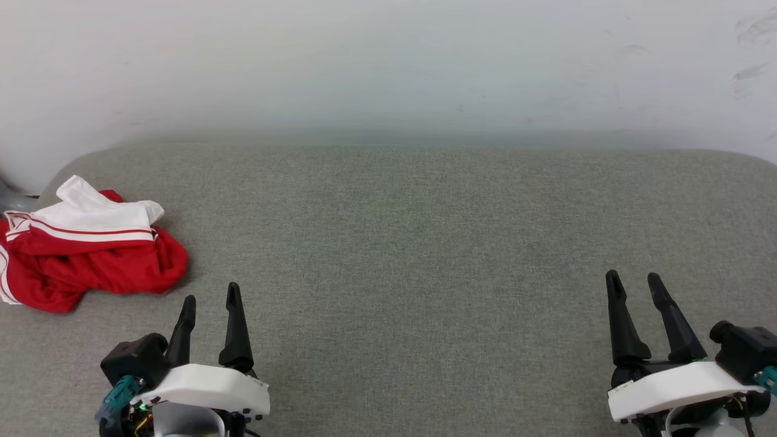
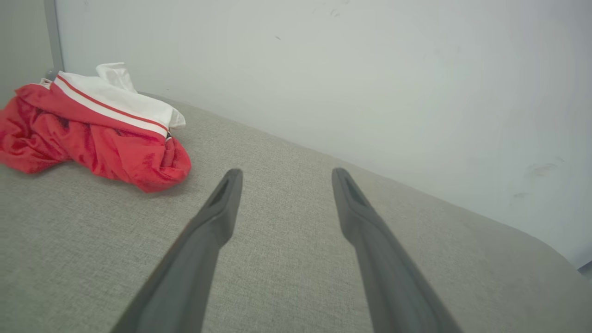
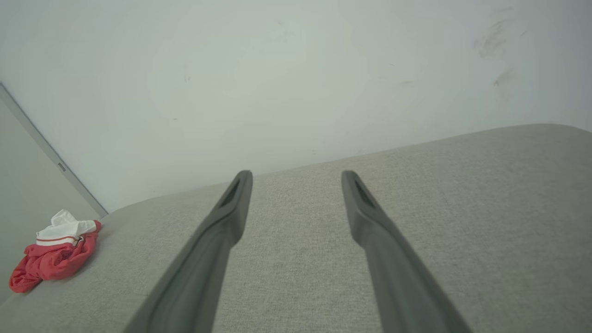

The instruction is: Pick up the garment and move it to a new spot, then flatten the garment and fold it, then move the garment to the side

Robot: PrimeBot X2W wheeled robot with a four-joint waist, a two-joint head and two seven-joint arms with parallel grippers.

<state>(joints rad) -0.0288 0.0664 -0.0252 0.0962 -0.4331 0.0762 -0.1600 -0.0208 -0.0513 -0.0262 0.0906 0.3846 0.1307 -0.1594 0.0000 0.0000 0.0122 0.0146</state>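
The garment [image 1: 91, 255] is seen bunched in a heap at the far left of the grey padded surface [image 1: 413, 243], close to the pale wall [image 1: 388, 60] — red cloth below, a white sleeve with striped trim laid over the top. The left gripper [image 1: 211, 292] is held near it, to its right and nearer the robot, its fingers spread apart with nothing between them; the cloth is not touched. The right gripper [image 1: 634, 276] is held well apart from it on the other side, fingers likewise parted and empty. The heap's left edge is cut off in the head view, and the chest is buried in folds — its lettering cannot be made out.
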